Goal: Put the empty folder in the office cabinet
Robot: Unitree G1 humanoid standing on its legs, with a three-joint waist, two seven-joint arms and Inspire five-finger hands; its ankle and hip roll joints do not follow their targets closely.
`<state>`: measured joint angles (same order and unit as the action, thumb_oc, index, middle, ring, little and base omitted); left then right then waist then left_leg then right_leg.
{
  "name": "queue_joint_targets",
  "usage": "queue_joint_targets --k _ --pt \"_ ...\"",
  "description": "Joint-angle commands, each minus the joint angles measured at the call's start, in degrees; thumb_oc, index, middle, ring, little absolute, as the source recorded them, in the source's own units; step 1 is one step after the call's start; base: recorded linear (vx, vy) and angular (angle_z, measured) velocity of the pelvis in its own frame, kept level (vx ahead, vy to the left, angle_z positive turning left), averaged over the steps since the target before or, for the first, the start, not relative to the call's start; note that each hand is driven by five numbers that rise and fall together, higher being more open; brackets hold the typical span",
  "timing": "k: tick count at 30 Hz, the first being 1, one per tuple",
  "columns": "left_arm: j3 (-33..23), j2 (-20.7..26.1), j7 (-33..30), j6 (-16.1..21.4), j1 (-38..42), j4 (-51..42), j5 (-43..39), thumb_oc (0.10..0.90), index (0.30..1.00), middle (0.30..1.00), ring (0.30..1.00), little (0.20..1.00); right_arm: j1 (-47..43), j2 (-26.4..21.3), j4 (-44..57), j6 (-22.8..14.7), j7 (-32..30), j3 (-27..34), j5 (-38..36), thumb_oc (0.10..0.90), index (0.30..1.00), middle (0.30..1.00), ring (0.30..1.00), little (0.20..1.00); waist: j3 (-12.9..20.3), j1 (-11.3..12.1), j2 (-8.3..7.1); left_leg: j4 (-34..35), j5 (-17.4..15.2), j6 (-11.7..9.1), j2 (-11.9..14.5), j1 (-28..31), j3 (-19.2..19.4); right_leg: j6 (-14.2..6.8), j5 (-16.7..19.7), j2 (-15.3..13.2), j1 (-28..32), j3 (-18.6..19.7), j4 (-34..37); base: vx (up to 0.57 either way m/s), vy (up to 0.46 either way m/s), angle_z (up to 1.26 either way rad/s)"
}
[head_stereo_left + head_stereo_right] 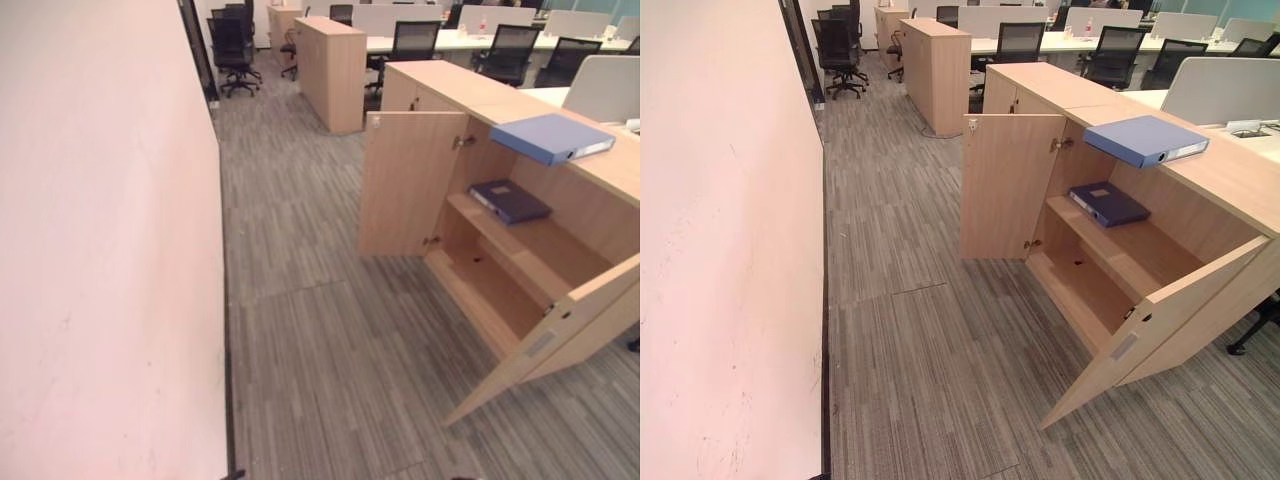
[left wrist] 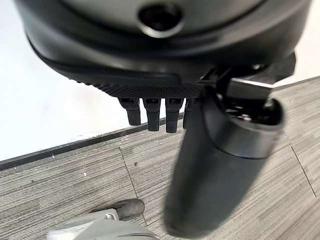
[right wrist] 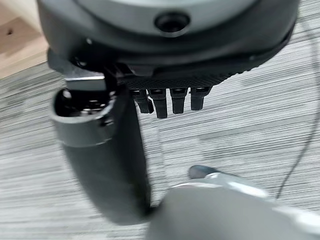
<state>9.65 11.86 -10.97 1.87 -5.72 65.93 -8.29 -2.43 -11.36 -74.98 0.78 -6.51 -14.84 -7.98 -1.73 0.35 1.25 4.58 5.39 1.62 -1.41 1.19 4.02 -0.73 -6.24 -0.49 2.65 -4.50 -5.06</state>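
Nearest to me, both hands hang low over the grey striped carpet (image 1: 300,330), and each holds nothing. The left hand (image 2: 160,55) has its fingers (image 2: 152,112) straight and loose, pointing down at the carpet close to the base of the pale wall (image 1: 100,250), thumb standing out beside them. The right hand (image 3: 170,45) is the same: fingers (image 3: 172,100) relaxed and straight, thumb out to the side, only carpet beneath.

Farther out, ahead and toward the right hand's side, stands the wooden office cabinet (image 1: 1230,175) with both doors swung wide. The near door (image 1: 1160,335) angles out over the carpet; the far door (image 1: 1010,185) stands square to the front. Inside, a dark blue folder (image 1: 1110,203) lies flat on the upper shelf (image 1: 1140,255); the bottom shelf beneath it is bare. On top of the cabinet, well apart from either hand, a lighter blue folder (image 1: 1145,139) lies flat, one corner jutting past the front edge.

Beyond that are another wooden cabinet (image 1: 937,75), white desks (image 1: 1080,42) and black office chairs (image 1: 838,50).
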Motion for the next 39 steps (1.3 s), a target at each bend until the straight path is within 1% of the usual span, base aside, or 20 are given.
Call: queue_joint_targets --k 1,2,5,9,11,16,17,21,29,39 --pt "-3.10 -1.01 -0.14 1.86 3.56 0.80 -4.62 0.800 0.900 0.900 0.900 0.900 -0.72 0.87 -2.44 0.63 -0.06 -1.58 -0.17 0.800 0.900 0.900 0.900 0.900 -1.58 0.66 -2.16 0.42 -6.96 -1.11 -2.02 4.28 1.23 -4.74 9.82 -3.43 1.28 -0.92 10.06 0.00 0.000 0.00" --pt "-3.78 -1.07 0.43 1.90 3.53 1.05 -6.22 0.800 0.900 0.900 0.900 0.900 -0.68 0.76 -2.49 0.89 0.31 -1.70 -0.02 0.800 0.900 0.900 0.900 0.900 -1.51 0.60 -2.14 0.42 -6.98 -1.13 -1.94 4.43 1.27 -4.66 9.76 -3.36 1.43 -0.92 10.06 0.01 -0.008 0.04" --pt "-4.41 -1.15 0.66 1.92 3.28 0.44 -7.20 0.800 0.900 0.900 0.900 0.900 -0.60 0.69 -2.20 1.08 0.63 -2.16 0.76 0.800 0.900 0.900 0.900 0.900 -1.41 0.63 -2.15 0.42 -7.02 -1.13 -1.92 4.59 1.15 -4.55 9.66 -3.26 1.64 -0.86 10.06 0.00 0.000 0.00" --pt "-5.51 -1.39 2.53 1.83 3.46 1.21 -10.82 0.800 0.900 0.900 0.900 0.900 -0.55 0.36 -2.11 1.73 1.41 -3.84 4.15 0.800 0.900 0.900 0.900 0.900 -1.32 0.76 -2.19 0.42 -7.05 -1.19 -1.88 4.83 0.80 -4.35 9.43 -3.10 2.00 -1.18 10.06 0.00 0.000 0.00" --pt "-5.41 -1.42 3.00 1.76 3.52 1.37 -10.79 0.800 0.900 0.900 0.900 0.900 -0.48 0.32 -2.07 1.75 1.66 -3.98 4.44 0.800 0.900 0.900 0.900 0.900 -1.28 0.77 -2.19 0.42 -7.06 -1.21 -1.86 4.89 0.77 -4.33 9.37 -3.05 2.13 -1.20 10.06 0.00 0.000 0.00" --pt "-3.53 -1.41 4.04 1.18 4.17 3.63 -7.17 0.800 0.900 0.900 0.900 0.900 -0.50 0.19 -2.76 1.89 2.24 -4.31 5.14 0.800 0.900 0.900 0.900 0.900 -1.16 0.49 -1.97 0.42 -7.11 -1.25 -1.71 5.08 0.72 -4.18 9.14 -2.93 2.42 -1.26 10.06 0.00 0.000 0.00" --pt "-1.80 -1.62 4.60 0.84 4.62 4.82 -4.76 0.800 0.900 0.900 0.900 0.900 -0.73 0.04 -3.76 2.01 2.45 -4.33 5.63 0.800 0.900 0.900 0.900 0.900 -1.12 0.27 -1.67 0.42 -7.23 -1.30 -1.66 5.25 0.73 -4.12 9.04 -2.88 2.56 -1.16 10.06 0.00 0.000 0.00" --pt "-0.20 -1.59 5.10 0.80 4.20 3.58 -2.73 0.800 0.900 0.900 0.900 0.900 -1.02 -0.36 -4.27 2.08 2.60 -4.25 5.91 0.800 0.900 0.900 0.900 0.900 -1.26 0.24 -1.34 0.42 -7.25 -1.32 -1.63 5.42 0.55 -3.99 8.94 -2.72 2.73 -1.27 10.06 0.00 0.000 0.00" --pt "0.70 -1.73 5.76 0.55 4.38 4.53 -2.11 0.800 0.900 0.900 0.900 0.900 -1.43 -0.66 -4.43 2.08 2.62 -4.30 5.97 0.800 0.900 0.900 0.900 0.900 -1.44 0.22 -1.22 0.42 -7.21 -1.47 -1.38 5.51 0.12 -3.74 8.59 -2.48 2.96 -1.55 10.06 0.00 0.000 0.00" --pt "0.37 -1.63 6.58 -0.02 5.44 8.07 -2.11 0.800 0.900 0.900 0.900 0.900 -1.43 -0.72 -4.29 2.31 3.52 -4.91 5.86 0.800 0.900 0.900 0.900 0.900 -1.60 -0.31 -1.35 0.42 -7.49 -1.62 -0.86 6.17 0.04 -3.21 8.14 -2.15 3.80 -1.37 10.06 0.03 -0.026 0.02"
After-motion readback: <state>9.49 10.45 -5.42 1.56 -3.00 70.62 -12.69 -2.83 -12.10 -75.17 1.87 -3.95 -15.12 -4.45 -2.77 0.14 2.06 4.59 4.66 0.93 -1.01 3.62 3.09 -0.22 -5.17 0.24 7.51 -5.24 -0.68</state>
